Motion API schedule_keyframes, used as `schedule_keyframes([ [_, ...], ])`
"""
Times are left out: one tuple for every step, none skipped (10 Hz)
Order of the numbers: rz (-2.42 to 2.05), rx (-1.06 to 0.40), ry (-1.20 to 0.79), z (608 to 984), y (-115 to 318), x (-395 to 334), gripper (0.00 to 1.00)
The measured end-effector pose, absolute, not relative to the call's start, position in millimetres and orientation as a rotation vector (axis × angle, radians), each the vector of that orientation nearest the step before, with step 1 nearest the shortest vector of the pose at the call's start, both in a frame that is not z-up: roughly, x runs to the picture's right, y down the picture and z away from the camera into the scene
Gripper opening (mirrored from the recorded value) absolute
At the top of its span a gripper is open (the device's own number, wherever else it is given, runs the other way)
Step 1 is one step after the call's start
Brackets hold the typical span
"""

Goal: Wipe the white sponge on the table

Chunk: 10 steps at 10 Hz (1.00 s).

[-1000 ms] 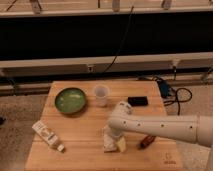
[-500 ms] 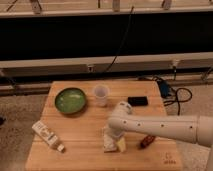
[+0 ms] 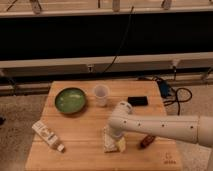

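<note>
The white sponge (image 3: 120,145) lies on the light wooden table (image 3: 80,150), just right of its middle and toward the front edge; only its off-white left part shows. My gripper (image 3: 111,140) points down onto the sponge from above and covers most of it. The white arm (image 3: 165,127) reaches in from the right edge of the view.
A green bowl (image 3: 70,100) sits at the back left. A white cup (image 3: 101,94) stands beside it. A black block (image 3: 137,101) lies at the back right. A white labelled tube (image 3: 47,136) lies at the front left. A small brown object (image 3: 147,142) lies right of the sponge.
</note>
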<state>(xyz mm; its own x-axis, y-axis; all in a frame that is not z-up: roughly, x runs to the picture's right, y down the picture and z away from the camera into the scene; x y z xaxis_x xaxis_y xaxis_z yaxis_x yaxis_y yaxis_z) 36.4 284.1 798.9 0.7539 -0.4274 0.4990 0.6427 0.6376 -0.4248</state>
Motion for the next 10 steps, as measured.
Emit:
schedule_keyframes([
  [-0.644, -0.623, -0.386, 798, 282, 31, 0.80],
  [-0.658, -0.622, -0.394, 798, 281, 28, 0.80],
  [-0.671, -0.620, -0.402, 798, 280, 24, 0.80],
  [-0.679, -0.620, -0.406, 797, 279, 23, 0.80],
  [-0.692, -0.620, -0.407, 797, 278, 21, 0.80],
  [-0.701, -0.620, -0.408, 797, 277, 19, 0.80],
  [-0.710, -0.621, -0.406, 797, 276, 18, 0.80],
  [-0.722, -0.620, -0.400, 798, 275, 18, 0.80],
  [-0.731, -0.620, -0.390, 798, 274, 18, 0.76],
  [-0.737, -0.620, -0.381, 798, 273, 18, 0.67],
])
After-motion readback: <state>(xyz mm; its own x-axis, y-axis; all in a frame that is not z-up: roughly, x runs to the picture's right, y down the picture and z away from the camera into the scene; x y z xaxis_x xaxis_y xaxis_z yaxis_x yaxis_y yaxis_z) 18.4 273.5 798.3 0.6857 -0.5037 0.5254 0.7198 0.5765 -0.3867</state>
